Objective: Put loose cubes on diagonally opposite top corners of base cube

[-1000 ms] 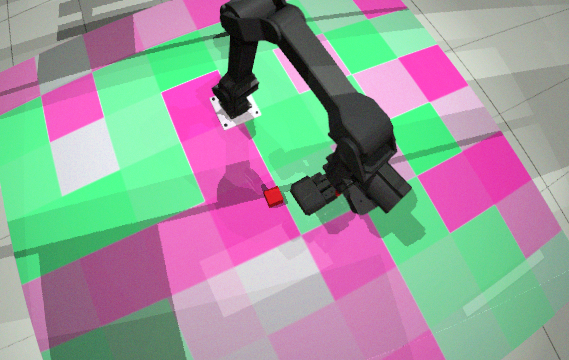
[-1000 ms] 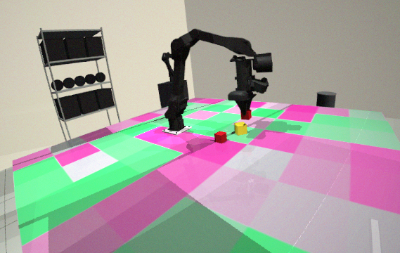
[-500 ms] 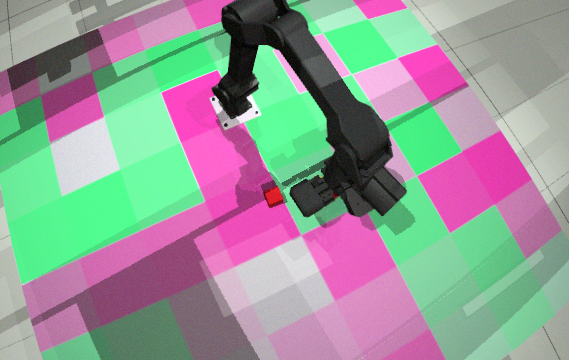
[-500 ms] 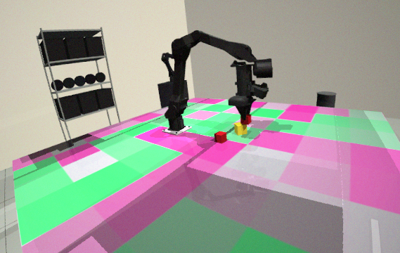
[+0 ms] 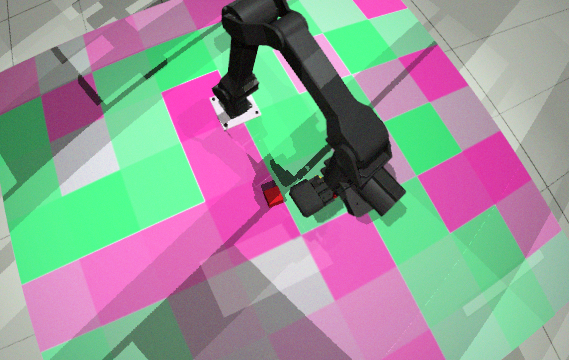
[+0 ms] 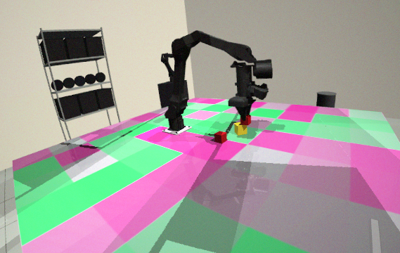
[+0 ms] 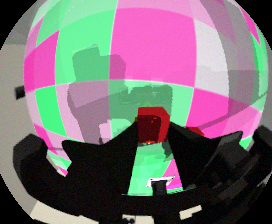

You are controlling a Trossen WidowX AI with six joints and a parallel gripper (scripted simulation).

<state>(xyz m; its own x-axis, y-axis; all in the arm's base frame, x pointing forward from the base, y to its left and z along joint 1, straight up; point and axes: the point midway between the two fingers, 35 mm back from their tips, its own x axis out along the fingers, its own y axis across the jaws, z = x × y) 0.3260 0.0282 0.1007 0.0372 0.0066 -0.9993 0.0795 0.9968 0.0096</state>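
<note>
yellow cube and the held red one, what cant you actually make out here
- Top view: the yellow base cube is almost wholly hidden under the wrist and gripper.
- Exterior view: whether the held red cube touches the base or hangs just above it is too small to tell, as is which corner it sits over.
- Wrist view: the held cube fills the gap between the fingers, hiding the base below.

I'm looking steeply down from overhead at the gripper (image 5: 336,196); the exterior view is watching low from across the surface (image 6: 150,197); my fisheye wrist view is peering past the gripper. All are sharing the surface beneath it.
</note>
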